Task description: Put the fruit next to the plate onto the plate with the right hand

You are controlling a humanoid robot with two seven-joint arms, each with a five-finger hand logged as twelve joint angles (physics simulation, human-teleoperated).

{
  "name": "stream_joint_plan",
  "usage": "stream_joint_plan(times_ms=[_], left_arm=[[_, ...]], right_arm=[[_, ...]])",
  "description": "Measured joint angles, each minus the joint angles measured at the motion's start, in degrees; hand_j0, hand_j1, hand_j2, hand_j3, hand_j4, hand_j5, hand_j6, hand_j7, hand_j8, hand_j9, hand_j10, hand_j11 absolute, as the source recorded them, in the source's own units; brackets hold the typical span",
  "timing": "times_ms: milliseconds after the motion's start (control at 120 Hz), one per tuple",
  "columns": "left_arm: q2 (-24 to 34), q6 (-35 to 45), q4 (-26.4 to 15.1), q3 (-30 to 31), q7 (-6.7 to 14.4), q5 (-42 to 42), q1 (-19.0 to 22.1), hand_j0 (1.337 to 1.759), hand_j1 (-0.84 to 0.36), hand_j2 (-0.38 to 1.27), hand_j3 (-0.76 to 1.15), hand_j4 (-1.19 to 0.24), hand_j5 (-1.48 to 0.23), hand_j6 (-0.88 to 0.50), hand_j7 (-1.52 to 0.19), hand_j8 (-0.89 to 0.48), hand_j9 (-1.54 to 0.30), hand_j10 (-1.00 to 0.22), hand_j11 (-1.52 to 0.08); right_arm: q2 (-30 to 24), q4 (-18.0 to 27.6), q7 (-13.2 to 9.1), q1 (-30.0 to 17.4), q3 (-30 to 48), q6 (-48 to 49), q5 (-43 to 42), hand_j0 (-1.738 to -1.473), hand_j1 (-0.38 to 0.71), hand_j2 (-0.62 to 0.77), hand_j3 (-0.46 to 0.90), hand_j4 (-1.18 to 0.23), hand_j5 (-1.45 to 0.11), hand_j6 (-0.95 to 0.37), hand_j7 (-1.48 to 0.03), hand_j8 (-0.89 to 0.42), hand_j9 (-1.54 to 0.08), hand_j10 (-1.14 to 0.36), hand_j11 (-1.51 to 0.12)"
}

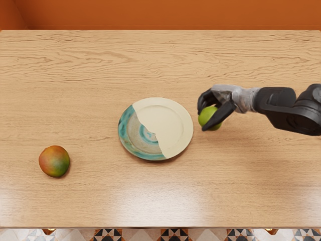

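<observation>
fingers (220, 114) of right hand (220, 100) clasp green fruit (206, 116) beside plate (168, 125); probably light, firm, smooth: hold across its widest girth.
</observation>
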Motion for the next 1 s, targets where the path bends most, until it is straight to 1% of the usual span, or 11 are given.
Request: stream_joint_plan(times_ms=[175,250,375,517,567,642,767,833,892,1000], left_arm=[[0.00,0.00,0.00,0.00,0.00,0.01,0.00,1.658,0.07,0.05,0.00,-0.23,-0.30,-0.23,-0.30,-0.23,-0.30,-0.23,-0.30],[0.00,0.00,0.00,0.00,0.00,0.02,0.00,1.658,0.07,0.05,0.00,-0.23,-0.30,-0.23,-0.30,-0.23,-0.30,-0.23,-0.30],[0.00,0.00,0.00,0.00,0.00,0.02,0.00,1.658,0.07,0.05,0.00,-0.23,-0.30,-0.23,-0.30,-0.23,-0.30,-0.23,-0.30],[0.00,0.00,0.00,0.00,0.00,0.00,0.00,1.658,0.07,0.05,0.00,-0.23,-0.30,-0.23,-0.30,-0.23,-0.30,-0.23,-0.30],[0.00,0.00,0.00,0.00,0.00,0.01,0.02,1.658,0.07,0.05,0.00,-0.23,-0.30,-0.23,-0.30,-0.23,-0.30,-0.23,-0.30],[0.00,0.00,0.00,0.00,0.00,0.02,0.00,1.658,0.07,0.05,0.00,-0.23,-0.30,-0.23,-0.30,-0.23,-0.30,-0.23,-0.30],[0.00,0.00,0.00,0.00,0.00,0.01,0.06,1.658,0.07,0.05,0.00,-0.23,-0.30,-0.23,-0.30,-0.23,-0.30,-0.23,-0.30],[0.00,0.00,0.00,0.00,0.00,0.02,0.00,1.658,0.07,0.05,0.00,-0.23,-0.30,-0.23,-0.30,-0.23,-0.30,-0.23,-0.30],[0.00,0.00,0.00,0.00,0.00,0.00,0.00,1.658,0.07,0.05,0.00,-0.23,-0.30,-0.23,-0.30,-0.23,-0.30,-0.23,-0.30],[0.00,0.00,0.00,0.00,0.00,0.02,0.00,1.658,0.07,0.05,0.00,-0.23,-0.30,-0.23,-0.30,-0.23,-0.30,-0.23,-0.30]], right_arm=[[5.07,-0.32,-0.12,2.40,0.05,0.87,2.49,-1.638,0.14,0.05,0.00,-0.85,-1.17,-0.62,-1.13,-0.34,-1.15,-0.41,-1.17],[7.94,-1.51,-0.16,3.66,-0.42,0.93,2.28,-1.639,0.14,0.05,0.00,-0.85,-1.17,-0.61,-1.13,-0.33,-1.15,-0.40,-1.18],[14.15,-4.73,-0.23,4.98,-1.51,0.94,-2.89,-1.639,0.15,0.07,0.00,-0.85,-1.18,-0.61,-1.13,-0.33,-1.16,-0.39,-1.18],[19.60,-7.11,-0.19,6.29,-3.68,0.92,-7.82,-1.640,0.15,0.07,0.00,-0.85,-1.18,-0.61,-1.13,-0.33,-1.16,-0.40,-1.17],[21.05,-7.67,-0.18,6.61,-4.38,0.89,-8.90,-1.640,0.14,0.07,0.00,-0.85,-1.18,-0.62,-1.13,-0.33,-1.16,-0.40,-1.17],[22.87,-8.35,-0.12,6.87,-5.30,0.79,-9.63,-1.641,0.16,0.15,0.00,-0.85,-1.18,-0.64,-1.13,-0.34,-1.17,-0.37,-1.17],[24.31,-8.92,-0.02,7.23,-6.00,0.78,-9.99,-1.643,0.17,0.15,0.00,-0.85,-1.18,-0.62,-1.13,-0.32,-1.17,-0.36,-1.17],[24.54,-9.02,0.01,7.54,-6.09,0.69,-10.02,-1.645,0.17,0.15,0.00,-0.80,-1.11,-0.63,-1.07,-0.35,-1.10,-0.36,-1.11],[24.62,-9.07,0.02,7.69,-6.10,0.55,-10.02,-1.648,0.17,0.15,0.00,-0.74,-1.00,-0.61,-0.97,-0.39,-1.00,-0.38,-1.01],[24.56,-9.11,0.01,7.85,-6.12,0.45,-9.98,-1.652,0.14,0.06,0.00,-0.59,-0.80,-0.52,-0.78,-0.39,-0.80,-0.38,-0.80]])
